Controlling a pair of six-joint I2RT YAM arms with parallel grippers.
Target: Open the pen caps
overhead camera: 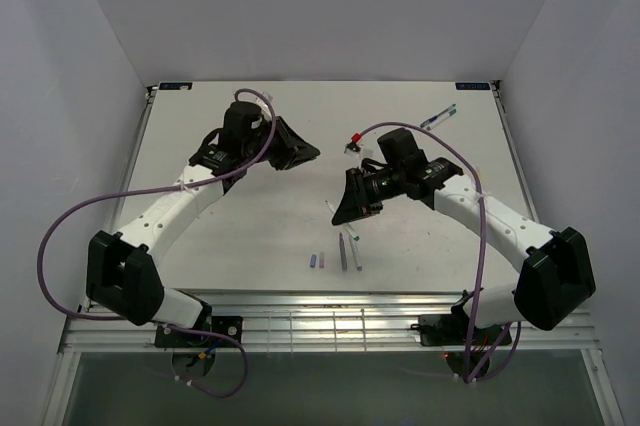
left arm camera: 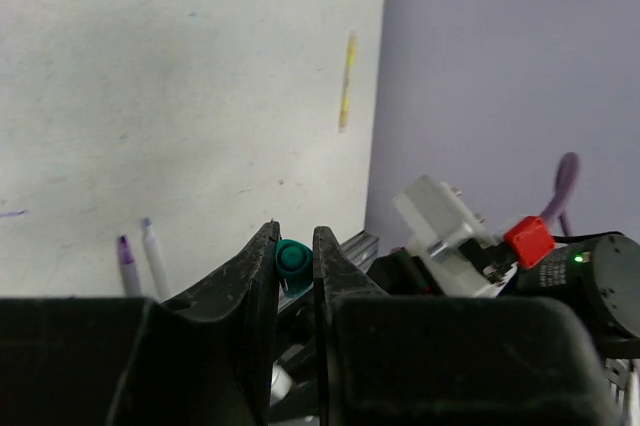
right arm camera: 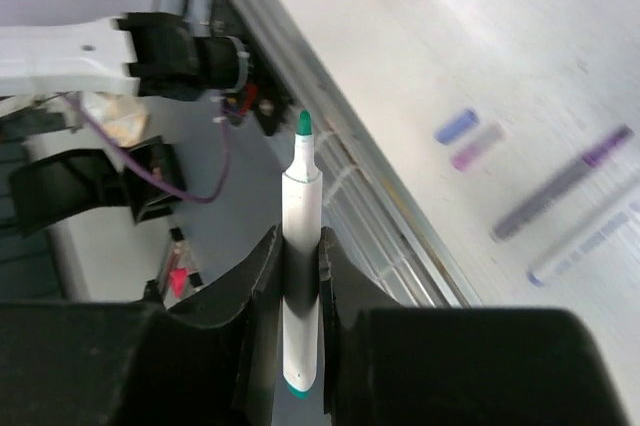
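left gripper (left arm camera: 295, 244) nearly shut, pinching a green cap (left arm camera: 292, 259) between its fingertips; cap's round end faces the wrist camera, held clear above the worktop (left arm camera: 180, 76); right gripper (right arm camera: 299, 244) closed tight on the white barrel of a green pen (right arm camera: 300, 196); in the right wrist view the pen stands upright in the gripper, bare green tip pointing up past the fingers, green butt end showing below them; green cap and green pen are apart, one in each gripper; in the top view the two grippers face each other over the middle of the worktop with a gap between them; near the front edge of the worktop a blue cap (right arm camera: 457, 126) and a purple cap (right arm camera: 476, 146) lie just beside each other, off any pen; right of them lie a grey pen with a purple end (right arm camera: 560, 186) and a whitish pen with a bluish end (right arm camera: 590, 238), roughly parallel and close together; a yellow pen (left arm camera: 346, 81) lies alone near the worktop edge by the wall; two more pens (overhead camera: 438, 118) lie at the far right corner, too small to tell whether they are capped
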